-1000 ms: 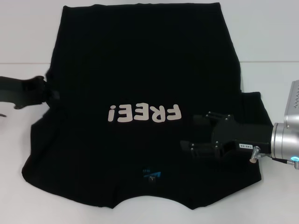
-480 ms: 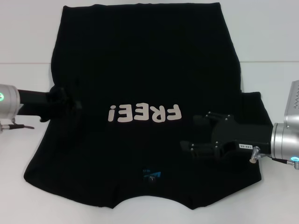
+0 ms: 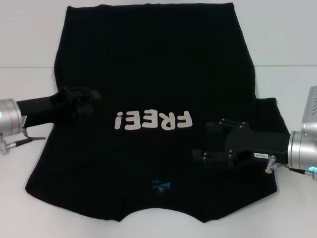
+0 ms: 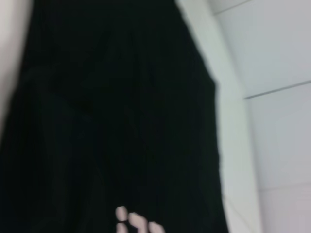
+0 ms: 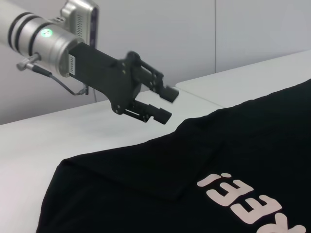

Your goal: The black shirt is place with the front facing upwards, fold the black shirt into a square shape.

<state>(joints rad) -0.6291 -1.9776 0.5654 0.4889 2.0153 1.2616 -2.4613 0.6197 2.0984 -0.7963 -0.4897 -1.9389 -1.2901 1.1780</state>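
With black shirt lying flat, print up, on white surface, my left pincer spread above its sleeve side; right pincer spread near collar. Pinch single layer, fold inward evenly.

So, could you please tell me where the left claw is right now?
In the head view, the left claw is open over the black shirt's left side, just left of the "FREE!" lettering, opposite the right claw.
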